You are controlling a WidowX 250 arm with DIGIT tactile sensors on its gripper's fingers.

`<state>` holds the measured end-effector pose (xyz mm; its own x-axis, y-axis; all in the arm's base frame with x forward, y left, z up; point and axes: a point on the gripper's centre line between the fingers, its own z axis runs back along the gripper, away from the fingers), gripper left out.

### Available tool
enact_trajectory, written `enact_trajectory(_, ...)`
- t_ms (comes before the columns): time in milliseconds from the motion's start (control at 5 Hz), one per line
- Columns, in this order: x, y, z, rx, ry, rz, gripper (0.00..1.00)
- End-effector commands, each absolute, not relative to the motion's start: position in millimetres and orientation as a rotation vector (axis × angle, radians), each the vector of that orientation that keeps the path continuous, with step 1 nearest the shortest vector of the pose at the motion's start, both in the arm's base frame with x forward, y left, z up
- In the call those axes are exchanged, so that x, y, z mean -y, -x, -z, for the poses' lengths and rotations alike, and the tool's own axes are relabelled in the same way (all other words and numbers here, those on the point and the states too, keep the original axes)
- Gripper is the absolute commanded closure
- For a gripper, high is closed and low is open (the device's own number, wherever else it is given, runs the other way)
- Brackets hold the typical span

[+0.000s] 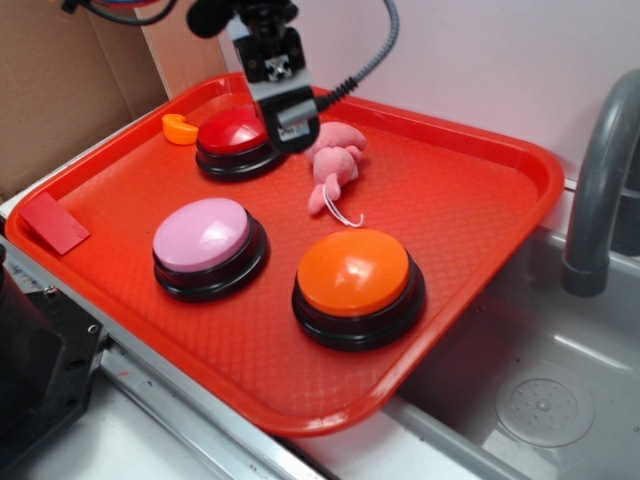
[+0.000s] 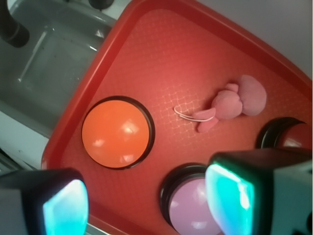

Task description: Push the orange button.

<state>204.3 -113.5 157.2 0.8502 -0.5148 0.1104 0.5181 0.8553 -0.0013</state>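
Observation:
The orange button (image 1: pixel 353 272) is a glossy orange dome on a black base, standing at the front right of the red tray (image 1: pixel 480 200). In the wrist view it (image 2: pixel 116 133) lies left of centre, ahead of the fingers. My gripper (image 1: pixel 295 130) hangs above the back of the tray, over the right edge of the red button (image 1: pixel 232 130), well away from the orange button. In the wrist view the gripper (image 2: pixel 146 205) is open and empty, its jaws wide apart.
A lilac button (image 1: pixel 202 235) stands front left, partly hidden by my right finger (image 2: pixel 230 196) in the wrist view. A pink plush toy (image 1: pixel 335 160) lies behind the orange button. A small orange curved piece (image 1: pixel 178 128) and a red wedge (image 1: pixel 52 222) sit at the tray's left. A sink (image 1: pixel 540 400) and faucet (image 1: pixel 600 170) are right.

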Motion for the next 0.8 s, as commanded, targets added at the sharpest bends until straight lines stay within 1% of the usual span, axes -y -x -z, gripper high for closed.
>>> enact_trajectory(0, 118, -187, -177, 0.144, 0.061, 0.56, 0.0)
enact_trajectory(200, 116, -184, -183, 0.148, 0.066, 0.573, 0.0)
enact_trajectory(400, 115, -179, -187, 0.175, 0.085, 0.585, 0.0)
enact_trajectory(600, 113, -180, -191, 0.158, 0.032, 0.561, 0.0)
